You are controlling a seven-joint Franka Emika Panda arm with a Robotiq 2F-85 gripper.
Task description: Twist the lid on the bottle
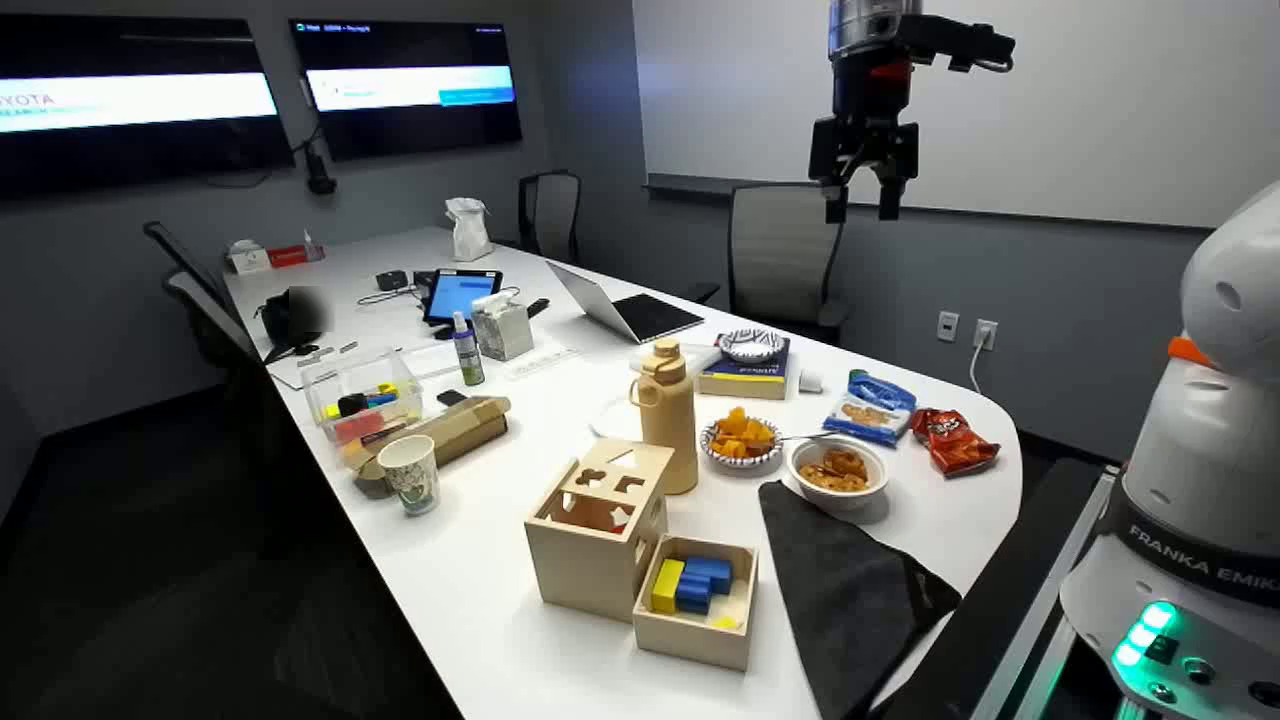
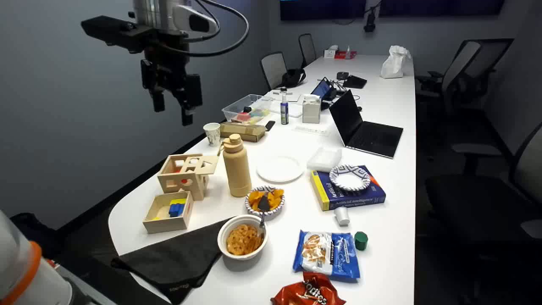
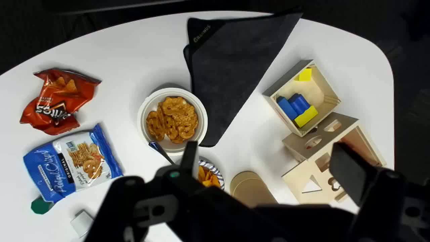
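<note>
The tan bottle stands upright on the white table in both exterior views (image 1: 668, 430) (image 2: 238, 169). Its tan lid sits at the top of the neck (image 1: 667, 350) (image 2: 233, 140); I cannot tell how tight it is. My gripper is open and empty, high above the table in both exterior views (image 1: 863, 207) (image 2: 172, 111), well apart from the bottle. In the wrist view the gripper (image 3: 268, 161) has its fingers wide apart. The lower body of the bottle (image 3: 252, 190) shows between them; its neck and lid are hidden behind the gripper.
A wooden shape box (image 1: 580, 560) stands close beside the bottle, with a small open box (image 1: 695, 640) of blocks. A bowl of orange chips (image 2: 275, 212), a bowl of pretzels (image 2: 222, 250), a black cloth (image 2: 178, 254), a white plate (image 2: 279, 169) and a book (image 2: 355, 199) lie around.
</note>
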